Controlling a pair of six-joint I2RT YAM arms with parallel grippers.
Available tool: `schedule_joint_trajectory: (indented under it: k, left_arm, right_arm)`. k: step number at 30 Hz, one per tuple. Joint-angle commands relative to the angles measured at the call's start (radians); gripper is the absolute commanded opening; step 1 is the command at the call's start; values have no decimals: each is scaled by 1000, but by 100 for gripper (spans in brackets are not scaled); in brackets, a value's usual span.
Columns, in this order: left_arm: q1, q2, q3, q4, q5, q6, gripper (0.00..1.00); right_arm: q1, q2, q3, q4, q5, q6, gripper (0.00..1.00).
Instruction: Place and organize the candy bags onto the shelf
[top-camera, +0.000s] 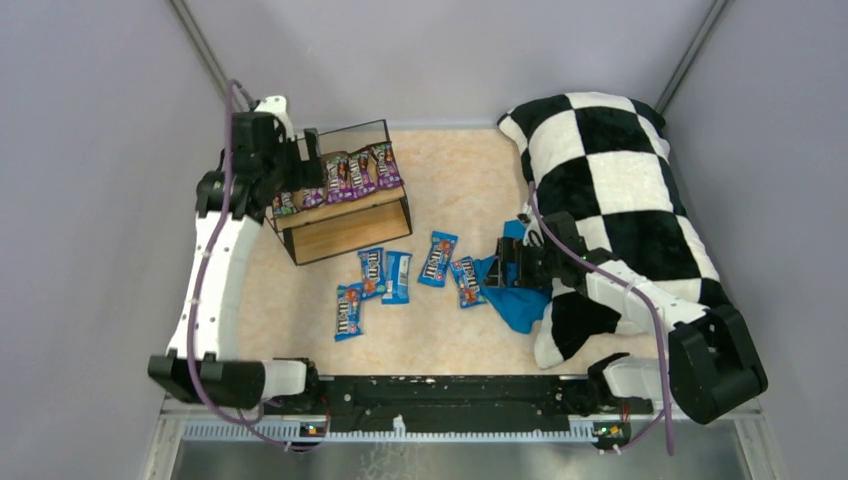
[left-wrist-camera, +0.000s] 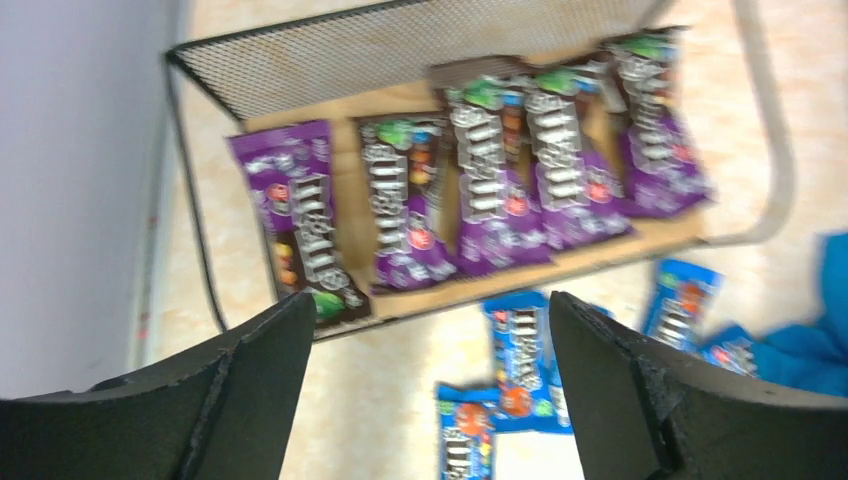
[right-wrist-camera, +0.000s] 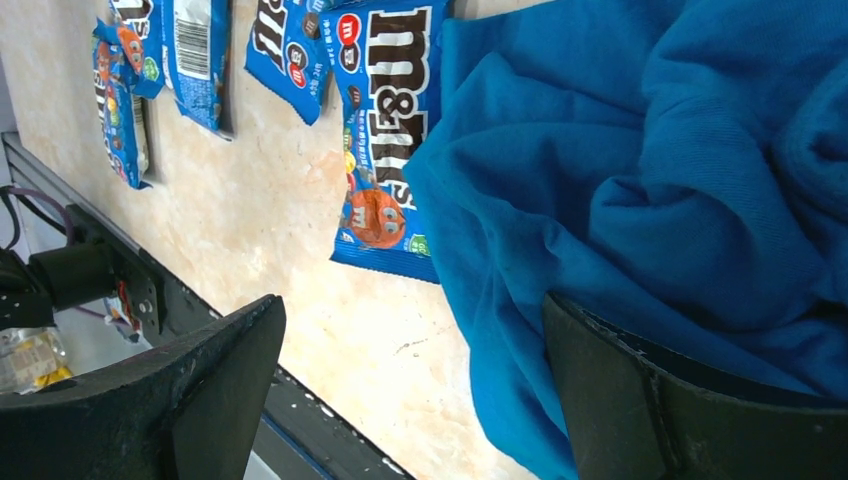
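Purple shelved, blue below

We see five purple candy bags lined on the top board of the shelf — five blue candy bags lie on the table. The left gripper gapes empty above the shelf; the right gripper is spread wide over the blue cloth.

Smeared by motion blur in the left wrist view: purple candy bags on the shelf, lettering barely legible. From above, leftmost bag on the top board partly hidden behind the left tool. In the right wrist view, right edge of one blue bag tucked under the blue cloth; other blue bags cut off at the top edge.
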Motion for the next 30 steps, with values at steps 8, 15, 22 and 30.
schedule_joint_trajectory:
  k: [8,15,22,30]
  left_arm:
    - [-4,-397,-522,262,773,-73,98]
    - [-130,-526,-818,396,915,-101,98]
    - [-187,-586,-893,383,834,-141,99]
    - [-202,-651,-927,411,760,-178,99]
  right_arm:
    - [220,140,135,16,97,108,99]
    - [403,307,325,-124,327,122,99]
    - [459,375,387,-96,452,212,85]
    - [439,517,577,-1,619,217,80]
